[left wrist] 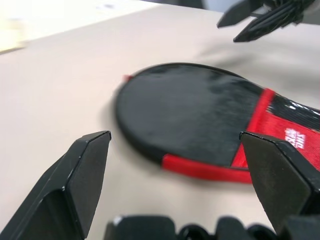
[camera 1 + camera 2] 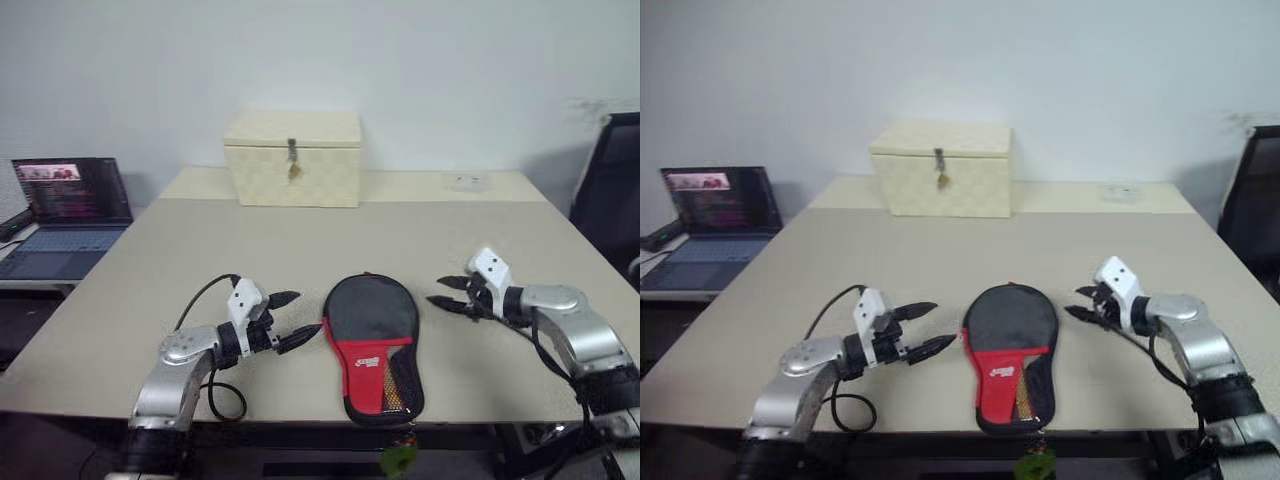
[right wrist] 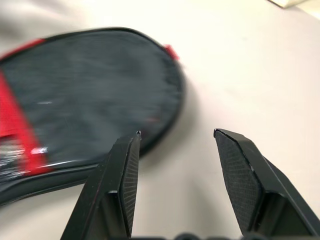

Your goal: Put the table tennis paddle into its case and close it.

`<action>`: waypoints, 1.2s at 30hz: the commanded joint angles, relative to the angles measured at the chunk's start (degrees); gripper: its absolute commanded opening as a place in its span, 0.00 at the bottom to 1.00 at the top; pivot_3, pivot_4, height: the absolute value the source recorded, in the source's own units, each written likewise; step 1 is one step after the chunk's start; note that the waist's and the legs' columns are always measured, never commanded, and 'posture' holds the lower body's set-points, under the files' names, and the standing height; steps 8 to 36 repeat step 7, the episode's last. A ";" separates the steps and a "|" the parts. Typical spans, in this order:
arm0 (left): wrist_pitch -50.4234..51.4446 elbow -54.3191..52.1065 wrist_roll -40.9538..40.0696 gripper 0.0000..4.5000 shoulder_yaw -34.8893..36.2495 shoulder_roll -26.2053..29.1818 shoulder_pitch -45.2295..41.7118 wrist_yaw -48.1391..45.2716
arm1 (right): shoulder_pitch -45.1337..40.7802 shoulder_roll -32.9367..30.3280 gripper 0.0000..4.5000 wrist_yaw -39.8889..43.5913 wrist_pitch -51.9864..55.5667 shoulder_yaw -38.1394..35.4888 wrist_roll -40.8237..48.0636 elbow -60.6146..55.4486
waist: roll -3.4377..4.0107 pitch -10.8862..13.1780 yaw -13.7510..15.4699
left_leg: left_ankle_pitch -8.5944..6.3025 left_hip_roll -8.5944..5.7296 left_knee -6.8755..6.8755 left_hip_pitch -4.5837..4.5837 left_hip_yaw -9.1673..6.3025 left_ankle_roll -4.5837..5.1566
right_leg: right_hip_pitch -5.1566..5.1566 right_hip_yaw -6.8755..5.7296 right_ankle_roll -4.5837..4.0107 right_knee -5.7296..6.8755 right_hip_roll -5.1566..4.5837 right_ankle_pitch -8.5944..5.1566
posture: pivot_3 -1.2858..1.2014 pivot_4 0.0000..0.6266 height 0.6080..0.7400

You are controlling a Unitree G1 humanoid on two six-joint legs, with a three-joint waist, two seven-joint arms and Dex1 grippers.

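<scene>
**Jaws apart, case flanked at the desk's front edge**

Both jaws stand apart, empty: left gripper, then paddle case lying by the desk's front edge, then right gripper. Whether the paddle is inside, or the zip closed, I cannot tell.

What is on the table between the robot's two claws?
The case lies flat between the left gripper and right gripper, seen in both eye views.
</scene>
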 commanded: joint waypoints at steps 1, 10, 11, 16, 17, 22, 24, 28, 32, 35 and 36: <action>1.69 -4.78 -1.76 1.00 0.74 0.91 -0.89 2.76 | -4.49 -0.87 0.57 2.58 -7.29 -0.87 -2.53 8.96 | 0.03 0.02 0.14 | 0.00 -0.01 0.00 0.02 0.04 0.00 | 0.01 0.01 0.02 0.00 0.00 0.01 | 0.52 0.24 1.00; 1.47 -2.50 -1.64 1.00 0.61 2.81 -2.93 4.28 | -4.80 -1.54 0.57 4.00 -10.19 -1.31 -4.51 12.48 | 0.13 0.08 -0.23 | 0.00 0.11 -0.07 0.04 0.11 0.00 | -0.05 0.06 -0.02 0.03 0.09 0.01 | 0.52 0.24 1.00; 1.47 -2.50 -1.64 1.00 0.61 2.81 -2.93 4.28 | -4.80 -1.54 0.57 4.00 -10.19 -1.31 -4.51 12.48 | 0.13 0.08 -0.23 | 0.00 0.11 -0.07 0.04 0.11 0.00 | -0.05 0.06 -0.02 0.03 0.09 0.01 | 0.52 0.24 1.00; 1.47 -2.50 -1.64 1.00 0.61 2.81 -2.93 4.28 | -4.80 -1.54 0.57 4.00 -10.19 -1.31 -4.51 12.48 | 0.13 0.08 -0.23 | 0.00 0.11 -0.07 0.04 0.11 0.00 | -0.05 0.06 -0.02 0.03 0.09 0.01 | 0.52 0.24 1.00; 1.47 -2.50 -1.64 1.00 0.61 2.81 -2.93 4.28 | -4.80 -1.54 0.57 4.00 -10.19 -1.31 -4.51 12.48 | 0.13 0.08 -0.23 | 0.00 0.11 -0.07 0.04 0.11 0.00 | -0.05 0.06 -0.02 0.03 0.09 0.01 | 0.52 0.24 1.00; 1.47 -2.50 -1.64 1.00 0.61 2.81 -2.93 4.28 | -4.80 -1.54 0.57 4.00 -10.19 -1.31 -4.51 12.48 | 0.13 0.08 -0.23 | 0.00 0.11 -0.07 0.04 0.11 0.00 | -0.05 0.06 -0.02 0.03 0.09 0.01 | 0.52 0.24 1.00; 1.47 -2.50 -1.64 1.00 0.61 2.81 -2.93 4.28 | -4.80 -1.54 0.57 4.00 -10.19 -1.31 -4.51 12.48 | 0.13 0.08 -0.23 | 0.00 0.11 -0.07 0.04 0.11 0.00 | -0.05 0.06 -0.02 0.03 0.09 0.01 | 0.52 0.24 1.00; 1.47 -2.50 -1.64 1.00 0.61 2.81 -2.93 4.28 | -4.80 -1.54 0.57 4.00 -10.19 -1.31 -4.51 12.48 | 0.13 0.08 -0.23 | 0.00 0.11 -0.07 0.04 0.11 0.00 | -0.05 0.06 -0.02 0.03 0.09 0.01 | 0.52 0.24 1.00; 1.47 -2.50 -1.64 1.00 0.61 2.81 -2.93 4.28 | -4.80 -1.54 0.57 4.00 -10.19 -1.31 -4.51 12.48 | 0.13 0.08 -0.23 | 0.00 0.11 -0.07 0.04 0.11 0.00 | -0.05 0.06 -0.02 0.03 0.09 0.01 | 0.52 0.24 1.00; 1.47 -2.50 -1.64 1.00 0.61 2.81 -2.93 4.28 | -4.80 -1.54 0.57 4.00 -10.19 -1.31 -4.51 12.48 | 0.13 0.08 -0.23 | 0.00 0.11 -0.07 0.04 0.11 0.00 | -0.05 0.06 -0.02 0.03 0.09 0.01 | 0.52 0.24 1.00; 1.47 -2.50 -1.64 1.00 0.61 2.81 -2.93 4.28 | -4.80 -1.54 0.57 4.00 -10.19 -1.31 -4.51 12.48 | 0.13 0.08 -0.23 | 0.00 0.11 -0.07 0.04 0.11 0.00 | -0.05 0.06 -0.02 0.03 0.09 0.01 | 0.52 0.24 1.00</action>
